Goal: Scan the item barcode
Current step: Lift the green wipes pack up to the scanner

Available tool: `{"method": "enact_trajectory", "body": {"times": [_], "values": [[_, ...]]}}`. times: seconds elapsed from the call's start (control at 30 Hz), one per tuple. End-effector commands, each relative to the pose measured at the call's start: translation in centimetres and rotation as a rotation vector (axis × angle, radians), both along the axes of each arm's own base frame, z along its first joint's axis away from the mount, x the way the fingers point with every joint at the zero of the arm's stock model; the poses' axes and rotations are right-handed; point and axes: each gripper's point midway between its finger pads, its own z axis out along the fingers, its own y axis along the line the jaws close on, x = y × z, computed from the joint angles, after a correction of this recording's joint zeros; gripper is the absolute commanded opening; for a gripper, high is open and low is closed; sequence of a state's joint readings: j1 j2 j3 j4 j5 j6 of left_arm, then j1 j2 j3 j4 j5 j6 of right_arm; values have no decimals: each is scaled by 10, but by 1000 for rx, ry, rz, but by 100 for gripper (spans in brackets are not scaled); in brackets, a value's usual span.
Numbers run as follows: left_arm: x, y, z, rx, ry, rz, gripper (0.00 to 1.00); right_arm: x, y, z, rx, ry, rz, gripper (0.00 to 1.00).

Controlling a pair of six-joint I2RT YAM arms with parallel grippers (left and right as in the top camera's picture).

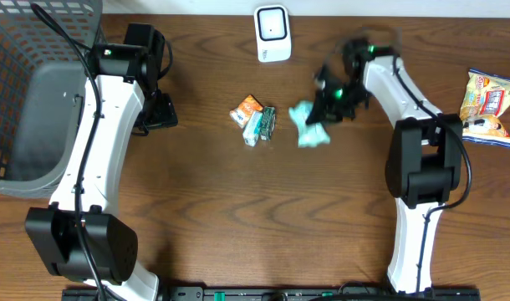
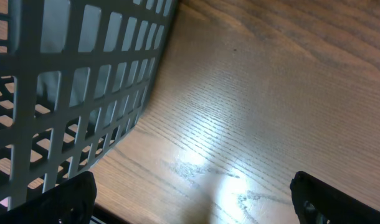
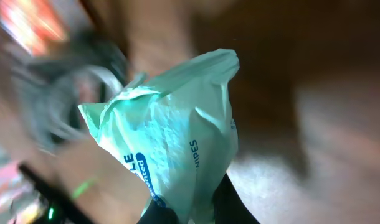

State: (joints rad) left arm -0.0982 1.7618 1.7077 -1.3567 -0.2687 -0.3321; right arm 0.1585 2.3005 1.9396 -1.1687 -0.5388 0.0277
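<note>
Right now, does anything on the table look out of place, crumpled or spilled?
Only the teal wipes pack: it is crumpled and tilted, pinched at one edge in the right jaws, just right of the small packets at mid-table. Nothing looks spilled, though the overhead view is blurred there.

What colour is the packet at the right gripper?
Mint green packet, blue lettering; right wrist view.

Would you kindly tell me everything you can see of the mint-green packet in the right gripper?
The mint-green packet is a soft, crinkled plastic pouch with blue print on one face, including the word wipes. Its lower end is pinched in the shut right gripper; its upper end sticks out free. From overhead it shows just right of the small packs at mid-table. Blur hides whether it touches the table.
</note>
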Motion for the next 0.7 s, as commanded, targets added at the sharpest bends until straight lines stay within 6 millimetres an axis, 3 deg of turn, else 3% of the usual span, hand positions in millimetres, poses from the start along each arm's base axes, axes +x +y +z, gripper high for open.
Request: {"method": "enact_trajectory", "body": {"times": [0.0,0.17,0.3,0.47,0.67], "values": [[-2,4,0,22,9,-8,98,47,14,42,-46,-187,-65,1],[-2,4,0,22,8,-8,98,113,34,80,-42,-462,-205,1],[-2,4,0,22,8,-8,98,150,49,101,26,-598,-326,1],[-2,4,0,22,9,-8,97,183,64,112,127,-689,-442,1],[-2,4,0,22,9,-8,98,197,81,107,234,-705,-470,6]]}}
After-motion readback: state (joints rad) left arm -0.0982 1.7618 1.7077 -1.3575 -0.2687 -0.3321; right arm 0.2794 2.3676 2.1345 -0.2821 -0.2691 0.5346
